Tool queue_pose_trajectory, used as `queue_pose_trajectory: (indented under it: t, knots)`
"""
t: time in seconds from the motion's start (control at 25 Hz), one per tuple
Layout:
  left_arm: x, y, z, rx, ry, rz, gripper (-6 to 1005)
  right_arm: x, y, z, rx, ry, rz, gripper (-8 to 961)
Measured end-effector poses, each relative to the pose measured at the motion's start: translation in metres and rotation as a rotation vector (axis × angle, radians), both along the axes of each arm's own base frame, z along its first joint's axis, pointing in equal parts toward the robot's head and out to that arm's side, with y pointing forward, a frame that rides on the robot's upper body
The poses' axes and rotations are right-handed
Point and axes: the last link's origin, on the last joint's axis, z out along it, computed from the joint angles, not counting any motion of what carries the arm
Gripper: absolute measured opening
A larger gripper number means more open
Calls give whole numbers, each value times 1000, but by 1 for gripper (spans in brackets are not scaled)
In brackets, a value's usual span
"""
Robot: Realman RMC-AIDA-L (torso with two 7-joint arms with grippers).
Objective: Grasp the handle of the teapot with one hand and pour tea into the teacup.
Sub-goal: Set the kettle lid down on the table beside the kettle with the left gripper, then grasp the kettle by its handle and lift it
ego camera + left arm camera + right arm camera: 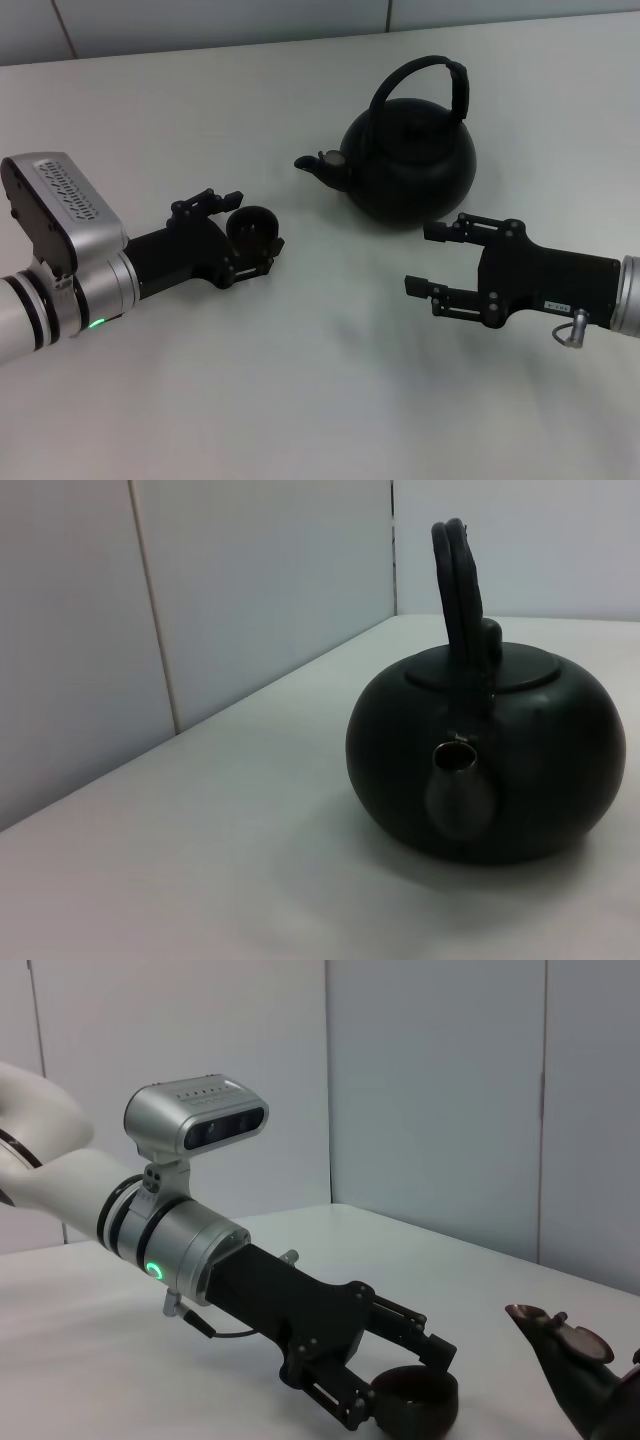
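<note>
Here, my left gripper (252,232) is low over the white table (320,400), and its two fingers stand on both sides of the teacup (254,226). The small black cup sits between them. From the right wrist view the fingers seem to touch the cup's (415,1398) wall, but my left gripper (400,1385) is open and not clamped on it. The cup rests on the table, on my left side of the scene.

The teapot (408,168) stands farther back on the table, upright, well apart from both of my grippers. Its short spout (322,165) points toward my left, in the direction of the cup, but there is a clear gap between spout and cup. The handle (430,85) rises as a black arch over the lid, with the thicker ribbed band on the side toward my right. In the left wrist view I see the teapot (490,765) with the spout (458,792) facing the camera and the handle (458,590) edge-on.

My right gripper (432,258) hovers in front of the teapot, near its lower body but not touching it. Its fingers are apart and hold nothing.
</note>
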Motion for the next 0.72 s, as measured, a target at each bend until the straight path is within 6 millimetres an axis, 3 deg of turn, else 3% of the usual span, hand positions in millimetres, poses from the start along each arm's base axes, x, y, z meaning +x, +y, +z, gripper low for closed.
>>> queue_pose_trajectory:
  t: [0.36, 0.4, 0.44, 0.48, 0.6, 0.64, 0.72]
  knots:
    - [3, -3, 11, 25, -81, -25, 824, 0, 1, 0, -3, 3, -5, 703]
    - [2, -6, 20, 44, -124, -42, 824, 0, 1, 0, -1, 0, -8, 703]
    - [0, -13, 46, 100, -219, -89, 824, 0, 1, 0, -1, -1, -8, 703]
    - [0, -13, 46, 100, -219, -89, 824, 0, 1, 0, -1, -1, -8, 703]
    - [-12, -26, 74, 136, -283, -114, 824, 0, 2, 0, -5, 4, -13, 703]
    - [-27, -46, 101, 134, -321, -117, 824, -1, 2, 0, -7, 6, -16, 703]
    - [-40, -60, 119, 126, -329, -100, 824, -1, 2, 1, -12, 12, -19, 703]
